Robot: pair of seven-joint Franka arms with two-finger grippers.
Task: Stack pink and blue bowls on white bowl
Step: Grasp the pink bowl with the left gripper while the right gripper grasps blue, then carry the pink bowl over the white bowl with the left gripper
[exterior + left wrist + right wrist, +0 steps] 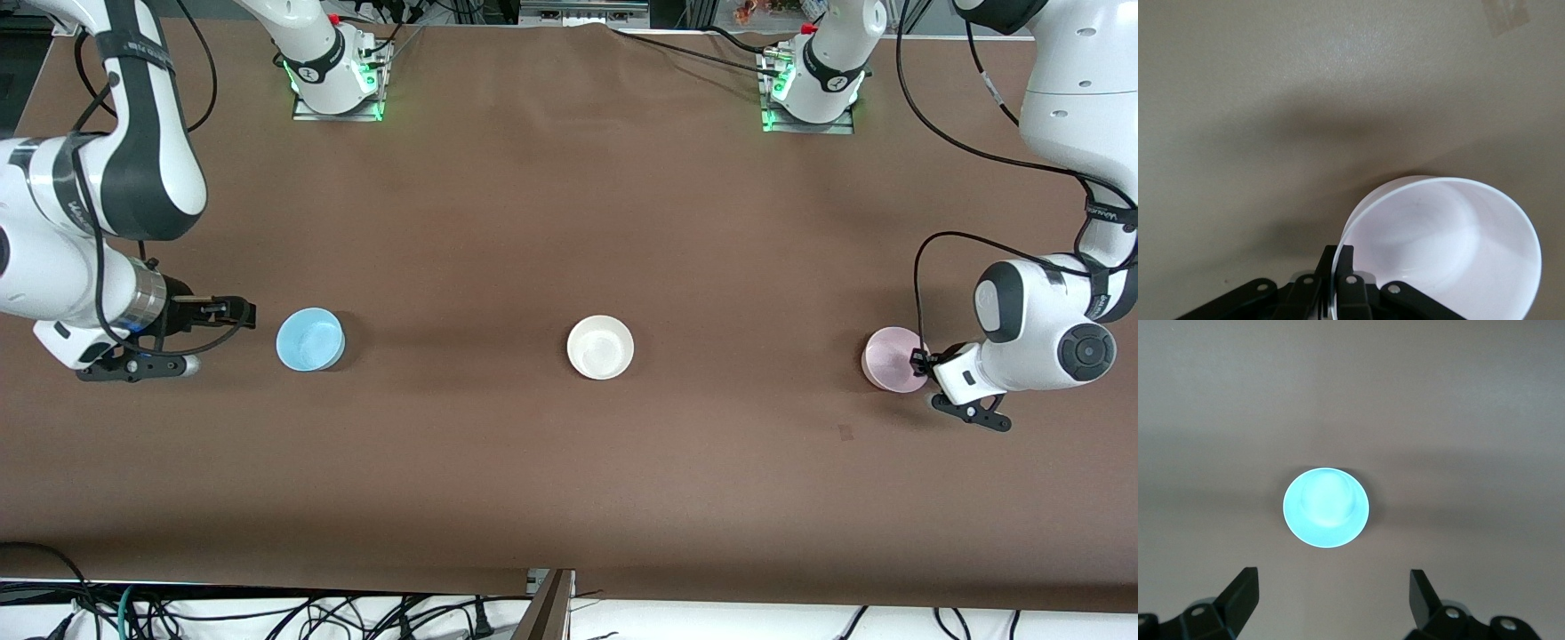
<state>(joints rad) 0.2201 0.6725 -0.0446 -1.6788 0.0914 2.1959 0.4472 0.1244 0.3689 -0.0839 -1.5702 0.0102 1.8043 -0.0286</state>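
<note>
Pink bowl [892, 358] is pinched by its rim in the left gripper [1336, 283], right gripper [1331, 597] open; thin-rim hold risks slipping on lift.

Illumination is even and diffuse from above; the brown table [569, 222] shows no glare. Soft shadows fall beside each bowl and under both arms. In the right wrist view the blue bowl [1326, 507] is overexposed, and both wrist views are slightly soft.
</note>
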